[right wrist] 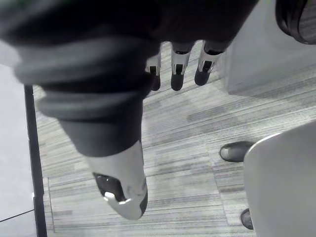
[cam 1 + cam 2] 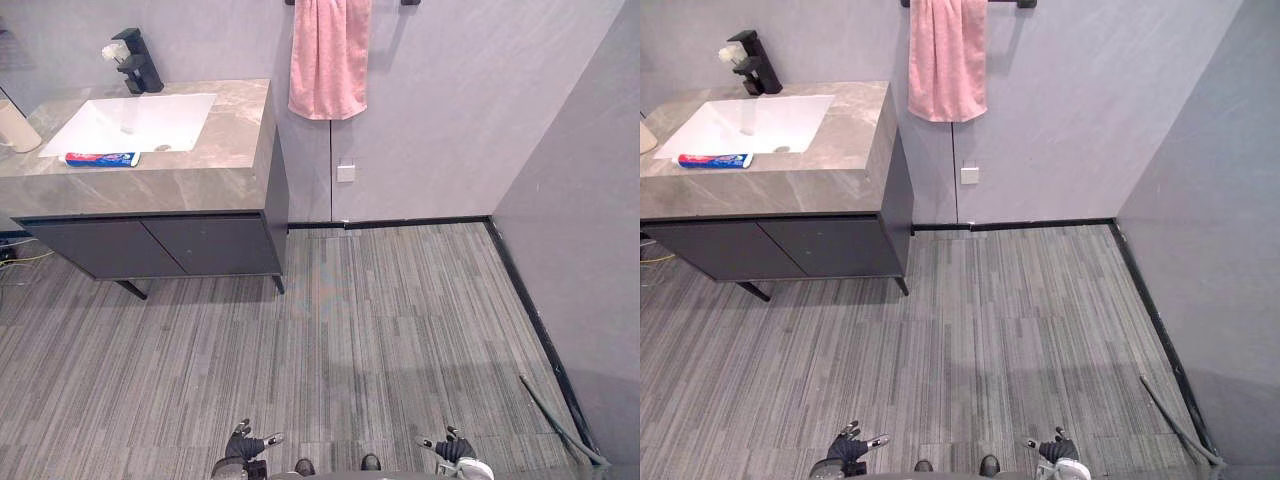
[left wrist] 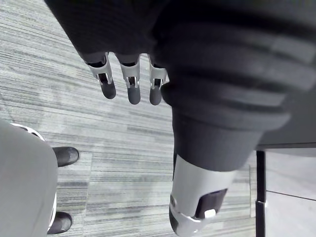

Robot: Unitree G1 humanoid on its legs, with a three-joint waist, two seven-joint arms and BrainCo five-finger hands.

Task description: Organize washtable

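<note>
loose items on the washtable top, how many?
2. A toothpaste tube lies in front of the basin; a white object stands at the left edge of the counter, cut off by the frame. More may be hidden past that edge.

The pink terry towel (image 2: 329,58) on the wall is cut off by the top edge. A white rounded object (image 2: 14,128) on the grey marble desk (image 2: 220,170) is cropped at the left edge; what it is cannot be told. A small pale thing (image 2: 112,51) on the black tap (image 2: 138,62) is too small to identify. A grey hose (image 2: 545,408) runs out at the lower right corner.
</note>
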